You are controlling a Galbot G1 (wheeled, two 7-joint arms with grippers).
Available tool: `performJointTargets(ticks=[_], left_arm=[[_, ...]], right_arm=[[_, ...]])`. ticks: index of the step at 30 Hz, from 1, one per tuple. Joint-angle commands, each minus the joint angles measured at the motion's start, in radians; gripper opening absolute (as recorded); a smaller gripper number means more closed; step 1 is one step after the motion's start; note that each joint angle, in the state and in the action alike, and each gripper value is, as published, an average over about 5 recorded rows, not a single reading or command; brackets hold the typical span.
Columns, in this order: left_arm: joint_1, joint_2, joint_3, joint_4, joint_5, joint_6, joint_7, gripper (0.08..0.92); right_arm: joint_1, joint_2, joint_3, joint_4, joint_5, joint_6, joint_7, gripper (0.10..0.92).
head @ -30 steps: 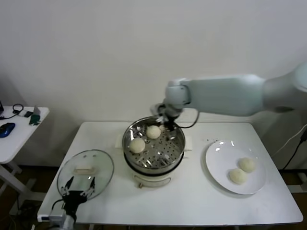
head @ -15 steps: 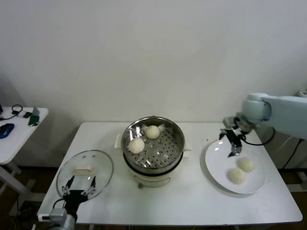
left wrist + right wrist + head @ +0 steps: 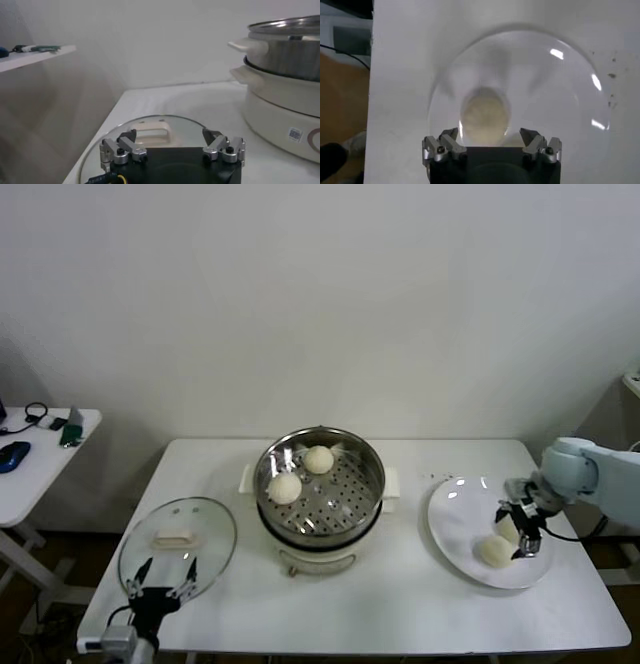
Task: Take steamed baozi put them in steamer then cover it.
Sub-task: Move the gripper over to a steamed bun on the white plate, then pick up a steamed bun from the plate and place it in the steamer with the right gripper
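Observation:
The steamer [image 3: 322,519] stands mid-table with two baozi inside, one [image 3: 285,487] nearer me and one [image 3: 319,459] farther back. Two more baozi lie on the white plate [image 3: 455,524] at the right: one [image 3: 494,551] in plain view, the other [image 3: 505,527] partly hidden by my right gripper [image 3: 522,531]. My right gripper is open and low over the plate. The right wrist view shows a baozi [image 3: 485,116] just ahead of the open right gripper [image 3: 488,132]. The cover [image 3: 178,546] lies flat at front left. My left gripper [image 3: 160,588] is open by the cover's near edge, facing its handle [image 3: 150,134].
A small white side table [image 3: 40,446] with a mouse and cables stands to the far left. The steamer's base and side handle [image 3: 280,100] rise close beside the cover in the left wrist view. The table's front edge runs just below the cover and the plate.
My right arm has swung from over the steamer to the right and come down over the plate, just above the two baozi. The left gripper has stayed by the cover.

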Motion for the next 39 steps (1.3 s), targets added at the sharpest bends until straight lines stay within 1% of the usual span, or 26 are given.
performJointTargets(ticks=[1, 10, 18, 22, 25, 29, 34, 39], left_arm=[[0.000, 0.001, -0.002, 0.002, -0.001, -0.001, -0.001, 0.823], [0.000, 0.006, -0.002, 0.004, -0.002, 0.000, -0.001, 0.823], [-0.001, 0.007, 0.006, -0.002, 0.007, 0.000, 0.001, 0.823], [0.002, 0.007, 0.008, -0.008, 0.010, -0.001, 0.001, 0.823], [0.004, 0.007, 0.007, -0.013, 0.012, 0.000, 0.002, 0.823], [0.005, 0.008, 0.007, -0.017, 0.020, 0.000, 0.003, 0.823], [0.012, 0.008, 0.008, -0.024, 0.028, -0.001, 0.004, 0.823], [0.021, 0.011, 0.004, -0.030, 0.032, -0.003, 0.003, 0.823]], right_arm=[[-0.193, 0.003, 0.146, -0.075, -0.050, -0.004, 0.011, 0.823], [-0.229, 0.014, 0.191, -0.073, -0.050, -0.010, 0.034, 0.814], [-0.186, 0.018, 0.182, -0.054, -0.044, -0.005, 0.035, 0.739], [-0.115, 0.017, 0.144, -0.047, -0.044, 0.028, 0.012, 0.687], [0.013, 0.025, 0.075, -0.026, -0.037, 0.069, -0.005, 0.663], [0.303, 0.083, -0.100, 0.031, 0.023, 0.159, -0.029, 0.657], [0.593, 0.227, -0.196, 0.101, 0.082, 0.310, -0.063, 0.660], [0.744, 0.381, -0.164, 0.204, 0.141, 0.381, -0.069, 0.654]])
